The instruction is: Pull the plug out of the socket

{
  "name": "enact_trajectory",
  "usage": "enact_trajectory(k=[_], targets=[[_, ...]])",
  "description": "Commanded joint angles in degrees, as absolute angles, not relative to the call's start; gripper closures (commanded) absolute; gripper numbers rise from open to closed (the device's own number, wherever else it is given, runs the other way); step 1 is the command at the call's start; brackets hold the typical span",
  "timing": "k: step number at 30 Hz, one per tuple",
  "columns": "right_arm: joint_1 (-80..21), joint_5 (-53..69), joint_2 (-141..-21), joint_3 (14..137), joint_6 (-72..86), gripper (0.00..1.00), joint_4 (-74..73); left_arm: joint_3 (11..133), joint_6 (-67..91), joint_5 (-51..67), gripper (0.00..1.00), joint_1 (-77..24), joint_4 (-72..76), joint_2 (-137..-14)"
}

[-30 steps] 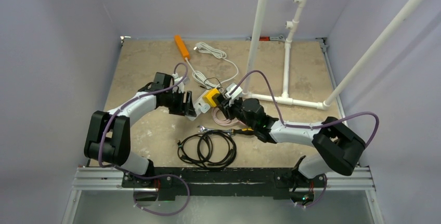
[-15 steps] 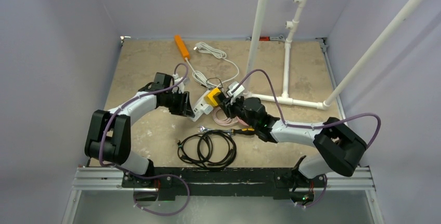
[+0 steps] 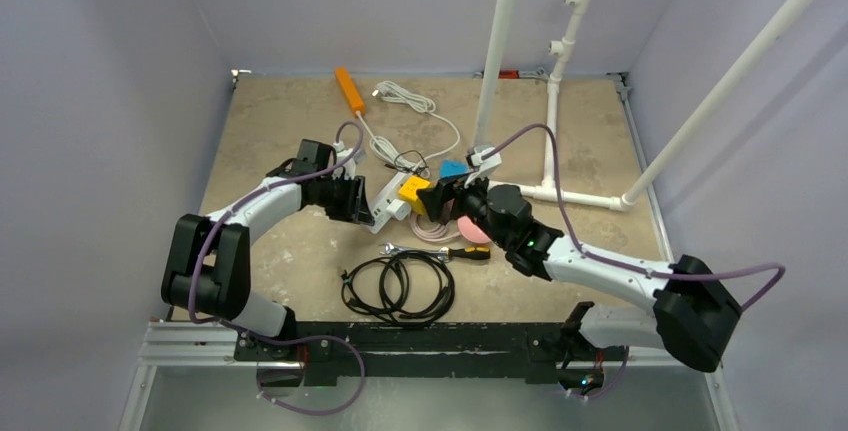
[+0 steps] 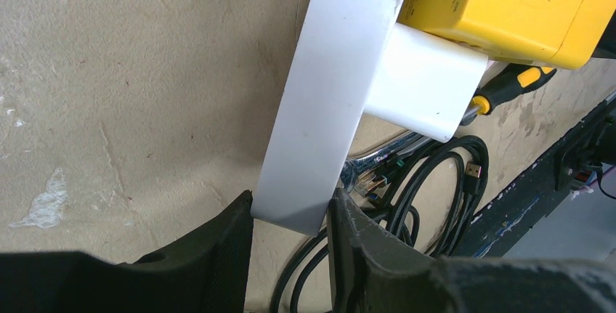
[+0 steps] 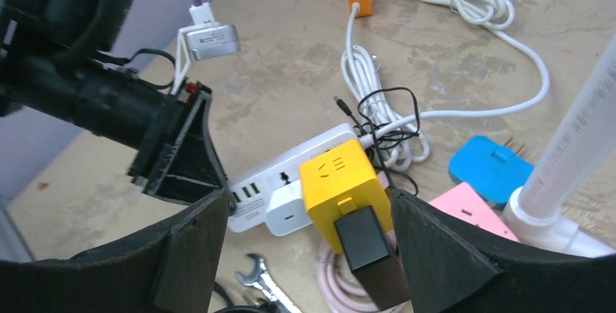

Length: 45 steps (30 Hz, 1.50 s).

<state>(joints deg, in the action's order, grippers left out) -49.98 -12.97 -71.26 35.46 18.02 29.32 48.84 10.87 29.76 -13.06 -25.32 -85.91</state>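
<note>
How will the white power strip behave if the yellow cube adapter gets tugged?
The white power strip looks rigid, so probably won't flex. The left gripper clamps only its end, so it may pivot. The yellow cube adapter and white charger probably weigh down its far part.

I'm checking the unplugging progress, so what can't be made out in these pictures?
Top view: the black plug is lost against the right tool, so its seating in the yellow adapter is unclear.
Right wrist view: the plug's lower end is just inside the bottom edge; no cord is visible.
Left wrist view: the white power strip runs past the top edge; the plug is mostly out of frame.
</note>
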Motion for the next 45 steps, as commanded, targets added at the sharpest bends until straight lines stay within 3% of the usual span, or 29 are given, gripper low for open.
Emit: enact_trajectory(k=[1, 9, 15, 26, 45], targets=[[-50.27, -12.76, -67.53, 33.75, 27.67, 0.17, 26.36, 50.14, 12.54, 28.81, 1.00, -13.01, -22.30, -83.77], [-51.25, -3.18, -67.24, 29.07, 29.10, 0.21, 29.73, 49.62, 13.90, 30.52, 1.00, -13.01, -21.08, -82.14], [-59.37, -13.52, -71.85, 32.36, 43.36, 0.25, 24.94, 49.14, 14.48, 30.50, 1.00, -13.64, -20.39, -80.78], [-60.46, -20.74, -82.88, 37.95, 64.45, 0.34, 25.06, 49.38, 13.72, 24.73, 1.00, -18.24, -21.96, -80.86], [-59.97, -29.62, -93.68, 44.91, 69.51, 0.36, 23.79, 49.66, 13.21, 23.32, 1.00, -20.59, -22.98, -81.39]])
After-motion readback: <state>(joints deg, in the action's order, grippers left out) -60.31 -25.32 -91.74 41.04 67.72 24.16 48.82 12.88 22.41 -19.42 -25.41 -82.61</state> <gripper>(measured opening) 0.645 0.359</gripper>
